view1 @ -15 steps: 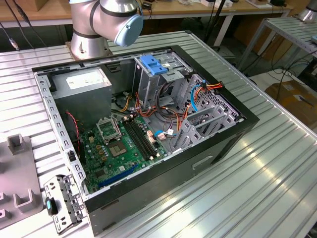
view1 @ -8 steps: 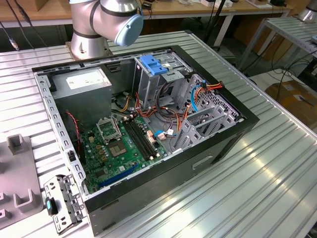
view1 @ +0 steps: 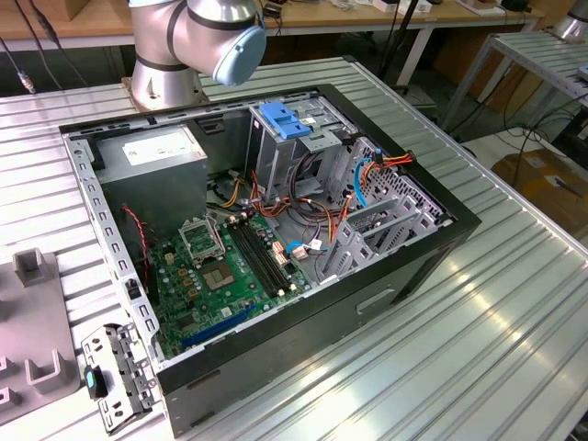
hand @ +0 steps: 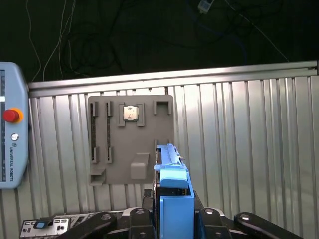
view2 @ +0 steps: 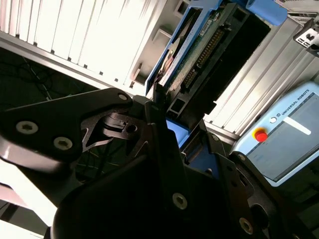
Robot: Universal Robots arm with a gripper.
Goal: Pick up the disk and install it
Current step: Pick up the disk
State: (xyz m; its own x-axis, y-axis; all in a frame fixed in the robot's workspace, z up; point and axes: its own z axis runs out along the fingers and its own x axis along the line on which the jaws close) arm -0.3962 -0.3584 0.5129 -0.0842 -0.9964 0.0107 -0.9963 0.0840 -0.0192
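In both wrist views my gripper [hand: 174,215] [view2: 175,130] is shut on the disk [hand: 174,185] [view2: 202,47], which stands on edge between the black fingers. The first wrist view looks along its blue side rail, with the ribbed metal table well below it. Its dark underside, a row of connector pins and the blue rails appear in the second wrist view. The open computer case [view1: 441,241] lies on the table in the exterior view, with a metal drive cage [view1: 303,147] carrying a blue tab at its far side.
A grey fixture tray [hand: 130,149] [view1: 37,322] with a small chip lies on the table under the disk. A teach pendant [hand: 10,134] [view2: 284,139] rests beside it. Inside the case are the motherboard [view1: 230,266], power-supply box [view1: 152,156] and loose cables [view1: 317,207]. The arm's base [view1: 170,64] stands behind.
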